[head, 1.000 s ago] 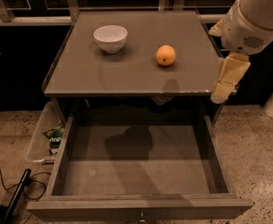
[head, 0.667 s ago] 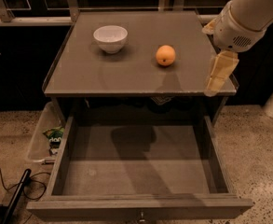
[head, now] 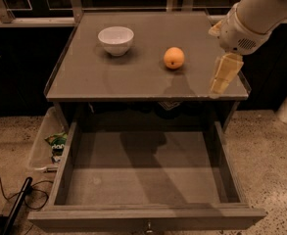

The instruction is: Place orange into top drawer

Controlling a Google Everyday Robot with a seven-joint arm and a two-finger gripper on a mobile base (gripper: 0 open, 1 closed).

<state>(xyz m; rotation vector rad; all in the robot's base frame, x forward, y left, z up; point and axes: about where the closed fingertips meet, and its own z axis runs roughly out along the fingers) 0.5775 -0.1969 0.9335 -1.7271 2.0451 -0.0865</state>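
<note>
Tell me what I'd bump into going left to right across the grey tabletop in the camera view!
White bowl → orange → the robot's pincer, hanging over the right edge of the tabletop.

Dim, lit from above, jaws bright at tabletop's [head: 133,80] right edge, shadowed drawer [head: 143,180]
</note>
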